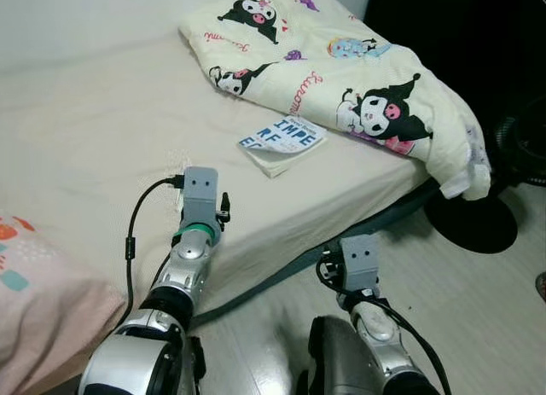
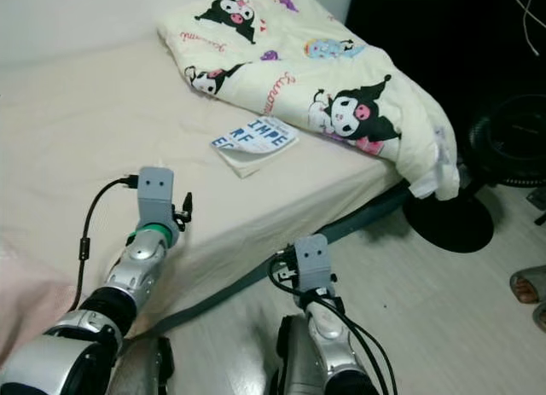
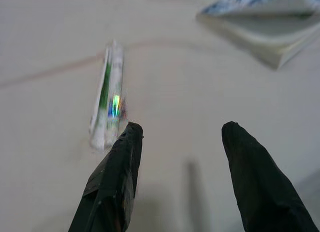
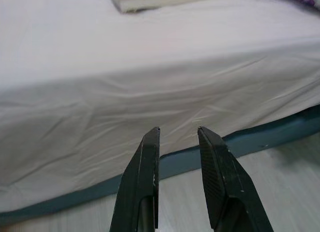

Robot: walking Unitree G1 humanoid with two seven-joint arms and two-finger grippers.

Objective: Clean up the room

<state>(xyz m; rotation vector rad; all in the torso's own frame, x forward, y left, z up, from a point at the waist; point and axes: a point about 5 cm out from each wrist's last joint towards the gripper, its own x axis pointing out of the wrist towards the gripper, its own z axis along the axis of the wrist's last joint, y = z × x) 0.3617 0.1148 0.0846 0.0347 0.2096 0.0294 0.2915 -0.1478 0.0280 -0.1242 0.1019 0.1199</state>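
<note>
1. At the far left a pink pillow (image 1: 43,284) lies on the bed (image 1: 94,139), near the edge of the bed

2. The left arm reaches over the bed. The left gripper (image 3: 180,157) hangs just above the sheet, and its two black fingers (image 3: 117,182) stand wide apart, holding nothing

3. A small clear plastic wrapper (image 3: 106,99) with a green stripe and a shiny spot lies flat on the sheet, just beyond the tip of one finger of the left gripper. I cannot tell if the finger touches it. In the left eye view it shows only as a faint clear thing (image 1: 175,160) on the sheet, just past the wrist camera

4. A white book (image 1: 282,144) with blue letters lies on the bed further right, between the wrapper and the blanket, well apart from the wrapper

5. A cream blanket (image 1: 341,79) with black cartoon figures lies crumpled on the far right part of the bed and hangs over the corner

6. The right gripper (image 4: 178,134) is low beside the bed, in front of the hanging sheet and the dark bed base (image 4: 280,137), above the pale floor (image 1: 478,318). Its fingers have only a narrow gap, with nothing between

7. A black round fan base (image 1: 473,220) stands on the floor at the right
</note>
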